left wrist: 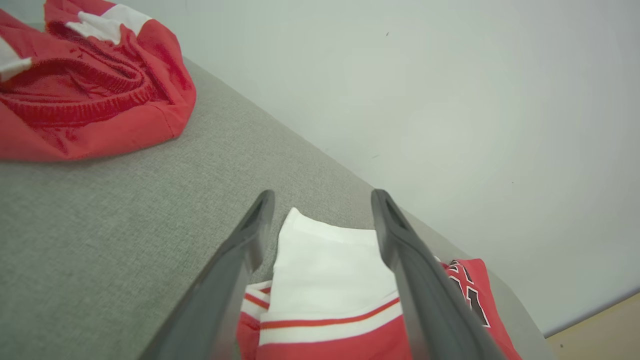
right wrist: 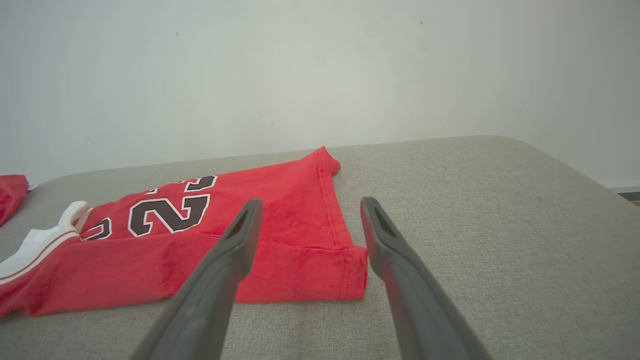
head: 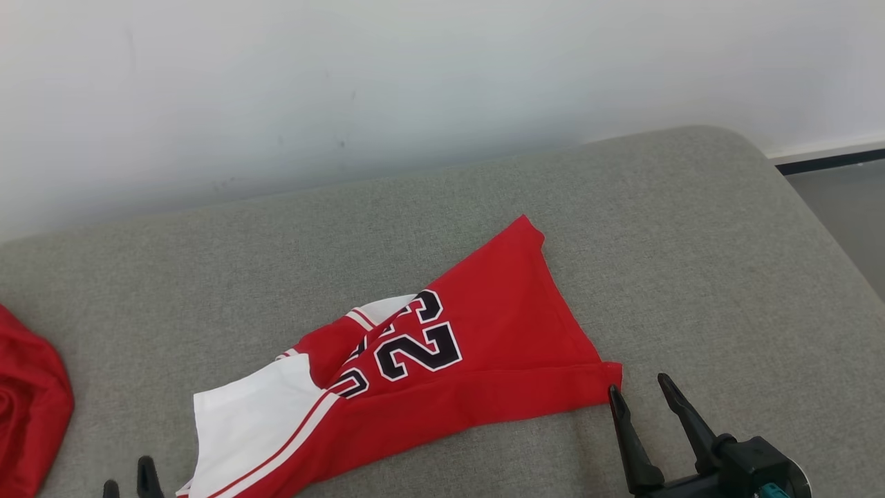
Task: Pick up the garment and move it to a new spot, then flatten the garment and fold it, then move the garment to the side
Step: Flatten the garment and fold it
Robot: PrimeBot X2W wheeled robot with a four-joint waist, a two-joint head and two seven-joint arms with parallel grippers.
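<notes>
On the left gripper (left wrist: 322,200) the fingers stand wide apart at 7 o'clock in the head view, with the white panel (left wrist: 330,265) of the red garment (head: 498,332) lying loose to their right. The right gripper (head: 637,387), at 5 o'clock, is equally spread and empty, its tips just beside the garment's hemmed corner. The garment, printed 23, lies rumpled mid-cushion on the grey sofa (head: 691,242), with a second red garment (head: 28,401) bunched at 8 o'clock.

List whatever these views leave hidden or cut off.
Red-and-white numbered jersey: its near end runs off the head view's bottom edge, and a fold covers some of the black numerals.
Crumpled red garment: cut by the head view's left edge.
Left hand: the head view's bottom edge cuts off all but its fingertips.
</notes>
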